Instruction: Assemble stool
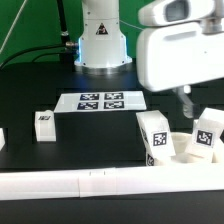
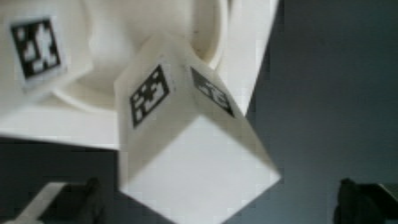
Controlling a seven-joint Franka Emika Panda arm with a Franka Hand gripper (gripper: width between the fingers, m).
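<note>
Resting on the black bench (image 1: 100,140) toward the exterior view's right, the seat disc (image 1: 182,150) of the stool lies low and pale between two blocky white legs. A first leg (image 1: 153,135) is on its left in that view and a second leg (image 1: 206,132) on its right. Each shows a black-and-white tag and sits close against the disc; whether they touch it I cannot tell. A third leg (image 1: 45,123) stands alone, well apart, toward the exterior view's left.

The marker board (image 1: 103,100) lies flat mid-bench in front of the robot base (image 1: 100,40). A long white rail (image 1: 70,182) runs across the near edge, and a green backdrop (image 1: 20,30) closes the room behind.

The end effector (image 2: 215,198) hangs above the disc, spread wide and gripping nothing. In the wrist view its dark fingertips (image 2: 63,200) stand on either side of a tilted leg block (image 2: 187,140), clear of it.

That view is blurred, and which of the legs it shows I cannot tell. The arm's white housing (image 1: 180,50) blocks the exterior view's upper right. A white piece (image 1: 2,137) is cut off at the exterior view's left edge.
</note>
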